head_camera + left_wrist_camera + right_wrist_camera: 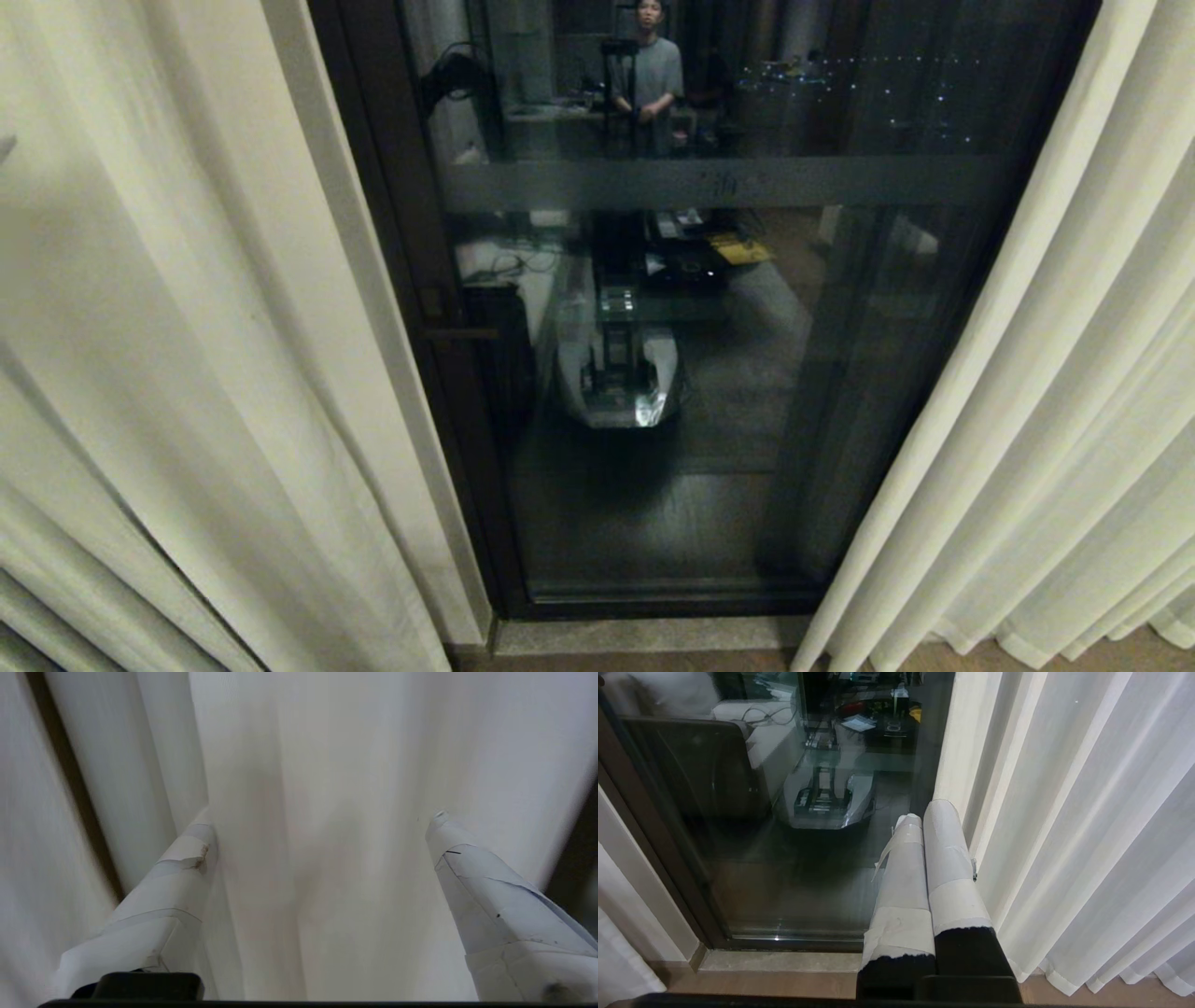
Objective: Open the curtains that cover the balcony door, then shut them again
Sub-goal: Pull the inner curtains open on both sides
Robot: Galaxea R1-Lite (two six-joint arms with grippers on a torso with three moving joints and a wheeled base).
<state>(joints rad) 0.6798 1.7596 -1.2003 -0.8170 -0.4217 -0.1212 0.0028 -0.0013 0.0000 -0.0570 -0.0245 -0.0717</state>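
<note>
Two cream-white curtains point(168, 327) hang parted in the head view, one panel filling the 9 o'clock side and the other the 3 o'clock side, with the balcony door point(672, 373) exposed between them at centre. Its dark frame runs from 12 o'clock down to a pale stone sill point(644, 635) at 6 o'clock, and a frosted band point(719, 182) crosses the glass toward 12 o'clock. The glass mirrors the room: the robot's own base shows at centre, and a person in a grey shirt point(649, 70) stands reflected at 12 o'clock. A cream wall strip point(373, 327) lies between the left panel and the door frame.

Neither arm shows in the head view. In the left wrist view the left gripper point(322, 816) faces pleated curtain cloth at close range, its taped fingers point(187, 854) spread wide, with a fold of fabric lying between them and nothing pinched. In the right wrist view the right gripper point(924, 816) points about level toward the door glass, just beside the inner edge of the right-hand curtain panel, its two taped fingers pressed together on nothing. Wood floor point(784, 989) shows below the sill.
</note>
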